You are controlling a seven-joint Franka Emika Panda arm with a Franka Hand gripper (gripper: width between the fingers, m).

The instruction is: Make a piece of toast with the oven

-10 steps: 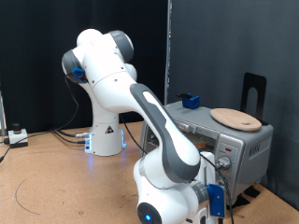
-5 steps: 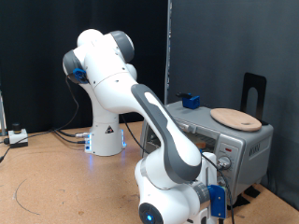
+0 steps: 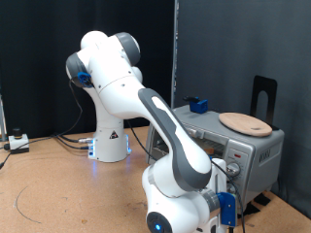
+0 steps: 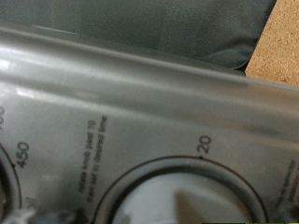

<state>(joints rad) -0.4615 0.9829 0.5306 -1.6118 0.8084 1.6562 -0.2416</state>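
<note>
The silver-grey oven (image 3: pixel 238 146) stands at the exterior view's right, and its door looks shut. My arm bends down in front of it, and the gripper (image 3: pixel 229 177) is at the knob panel on the oven's right side, its fingers hidden by the wrist. The wrist view is filled by that grey panel (image 4: pixel 140 103) very close up. It shows two round dials (image 4: pixel 168 191) with the marks "20" and "450". A blurred pale shape at one dial may be a fingertip. The piece of toast is not in view.
A round tan wooden board (image 3: pixel 245 122) lies on top of the oven, with a small blue object (image 3: pixel 198 104) to its left. A black stand (image 3: pixel 262 97) rises behind the oven. Cables and a small box (image 3: pixel 17 142) lie on the brown table at the exterior view's left.
</note>
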